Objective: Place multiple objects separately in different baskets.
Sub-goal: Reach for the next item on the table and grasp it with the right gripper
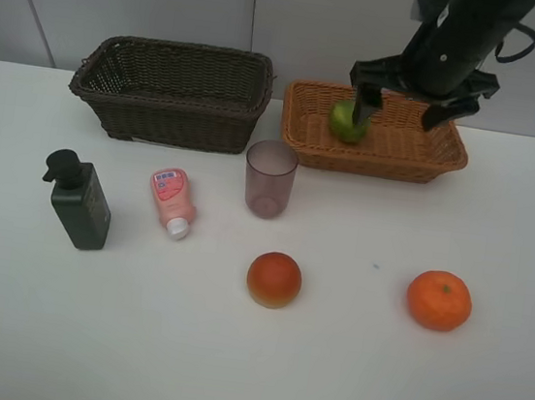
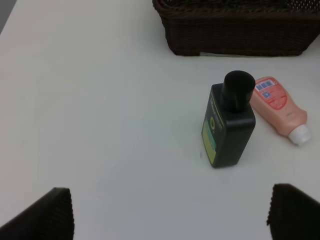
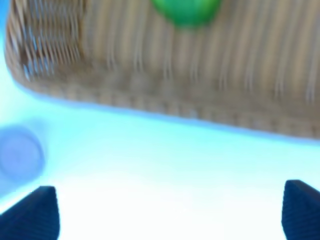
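The green round fruit (image 1: pixel 348 122) (image 3: pixel 186 10) lies inside the light orange-tan basket (image 1: pixel 379 165) (image 3: pixel 175 65). My right gripper (image 1: pixel 404 107) (image 3: pixel 170 215) hangs open just above that basket, with one finger beside the fruit and nothing held. The dark brown basket (image 1: pixel 170 120) (image 2: pixel 240 35) stands to its left. On the table are the dark green pump bottle (image 1: pixel 80 201) (image 2: pixel 227 127), the pink tube (image 1: pixel 172 200) (image 2: pixel 277 107), the mauve cup (image 1: pixel 269 179) (image 3: pixel 20 152), the peach-like fruit (image 1: pixel 274 279) and the tangerine (image 1: pixel 439 300). My left gripper (image 2: pixel 170 212) is open high above the table, out of the high view.
Both baskets sit at the back of the white table, near the wall. The bottle stands upright and the tube lies flat right beside it. The right wrist view is blurred.
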Robot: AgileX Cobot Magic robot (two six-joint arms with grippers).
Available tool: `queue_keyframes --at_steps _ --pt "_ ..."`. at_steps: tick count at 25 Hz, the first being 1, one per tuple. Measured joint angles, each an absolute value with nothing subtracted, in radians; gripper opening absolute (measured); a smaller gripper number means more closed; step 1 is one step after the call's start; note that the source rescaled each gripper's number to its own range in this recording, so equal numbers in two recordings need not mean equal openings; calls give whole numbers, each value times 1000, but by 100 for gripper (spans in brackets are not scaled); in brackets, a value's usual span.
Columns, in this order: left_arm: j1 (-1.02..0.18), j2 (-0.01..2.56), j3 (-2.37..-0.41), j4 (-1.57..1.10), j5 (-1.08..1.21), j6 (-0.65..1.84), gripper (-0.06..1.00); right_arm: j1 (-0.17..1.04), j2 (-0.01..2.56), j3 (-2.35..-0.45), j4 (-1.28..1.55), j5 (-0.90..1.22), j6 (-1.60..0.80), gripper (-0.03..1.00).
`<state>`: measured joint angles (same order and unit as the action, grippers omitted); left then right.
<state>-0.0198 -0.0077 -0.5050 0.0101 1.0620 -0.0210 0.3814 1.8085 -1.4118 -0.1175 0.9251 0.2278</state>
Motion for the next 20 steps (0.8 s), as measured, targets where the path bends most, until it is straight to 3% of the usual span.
queue_keyframes --at_steps 10,20 --pt "-20 -8 -505 10 1062 -21 100 354 1585 -905 -105 820 250 96" --pt "-20 -8 -505 10 1062 -21 100 275 1581 -719 -104 679 308 98"
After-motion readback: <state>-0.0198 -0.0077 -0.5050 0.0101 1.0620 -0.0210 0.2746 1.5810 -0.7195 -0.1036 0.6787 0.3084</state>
